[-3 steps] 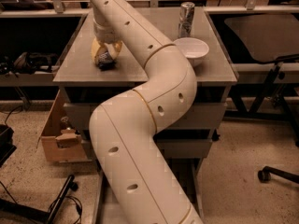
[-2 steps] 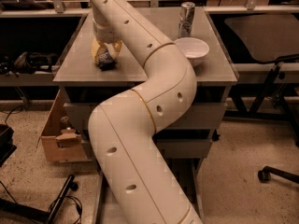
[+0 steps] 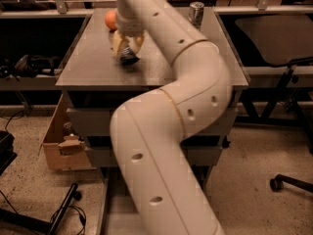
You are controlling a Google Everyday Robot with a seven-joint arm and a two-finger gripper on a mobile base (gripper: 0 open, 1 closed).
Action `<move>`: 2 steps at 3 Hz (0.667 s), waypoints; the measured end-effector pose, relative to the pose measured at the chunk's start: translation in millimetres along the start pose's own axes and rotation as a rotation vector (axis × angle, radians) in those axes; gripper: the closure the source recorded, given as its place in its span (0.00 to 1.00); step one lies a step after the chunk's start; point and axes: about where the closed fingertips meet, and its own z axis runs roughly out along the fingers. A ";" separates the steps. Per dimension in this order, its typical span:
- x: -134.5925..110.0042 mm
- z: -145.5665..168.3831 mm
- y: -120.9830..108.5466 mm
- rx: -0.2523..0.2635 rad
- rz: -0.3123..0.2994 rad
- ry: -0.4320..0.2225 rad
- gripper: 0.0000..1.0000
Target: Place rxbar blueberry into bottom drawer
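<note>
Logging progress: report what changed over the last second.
The end effector, gripping the bar, moved right and upward in the picture over the cabinet top. The arm swung right with it, uncovering the orange ball and hiding the white bowl. The can and cardboard box stayed put.
</note>
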 end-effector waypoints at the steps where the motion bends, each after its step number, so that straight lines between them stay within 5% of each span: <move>1: 35.4 -63.3 -83.7 -0.063 0.020 -0.178 1.00; 2: 73.3 -127.1 -126.9 -0.092 0.020 -0.362 1.00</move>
